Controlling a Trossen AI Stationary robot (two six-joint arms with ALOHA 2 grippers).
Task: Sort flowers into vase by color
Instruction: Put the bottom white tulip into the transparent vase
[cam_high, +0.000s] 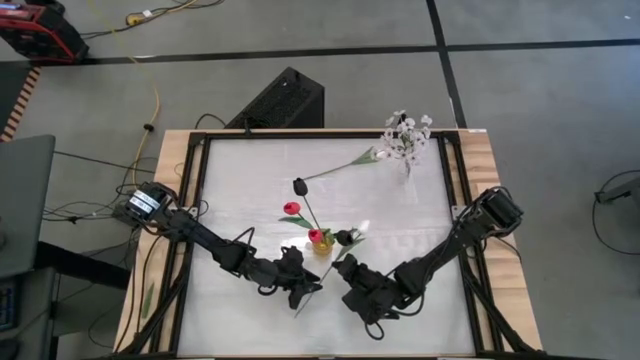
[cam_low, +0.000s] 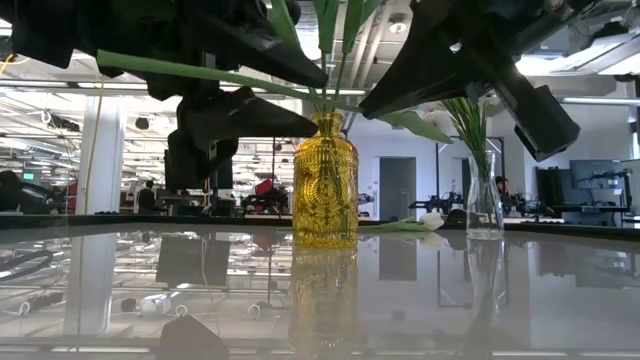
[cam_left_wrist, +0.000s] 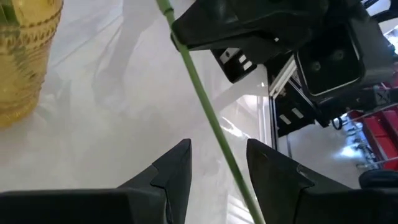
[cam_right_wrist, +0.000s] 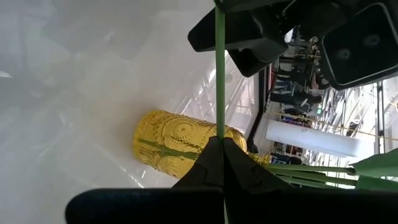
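Note:
A yellow glass vase (cam_high: 322, 243) (cam_low: 325, 180) stands mid-table with red tulips (cam_high: 291, 208) and a dark tulip (cam_high: 299, 186) in it. A clear vase (cam_high: 408, 165) at the far right holds white sprays (cam_high: 407, 133). My right gripper (cam_high: 352, 275) is shut on a long green stem (cam_high: 322, 283) whose white bloom (cam_high: 361, 229) is beside the yellow vase. My left gripper (cam_high: 303, 290) is open, its fingers (cam_left_wrist: 177, 163) on either side of the same stem (cam_left_wrist: 214, 127). I cannot tell whether they touch it. My right gripper pinches the green stem (cam_right_wrist: 219, 127) between its two fingertips, partway along its length. The stem runs on ahead of the fingertips toward my left gripper (cam_right_wrist: 249, 31). The flower is lifted clear of the table and lies nearly level in the low view (cam_low: 200, 72).
Another white tulip (cam_high: 345, 165) lies flat on the table between the two vases. The table's raised frame (cam_high: 190, 200) runs round the white top. A black box (cam_high: 285, 100) sits on the floor beyond the far edge.

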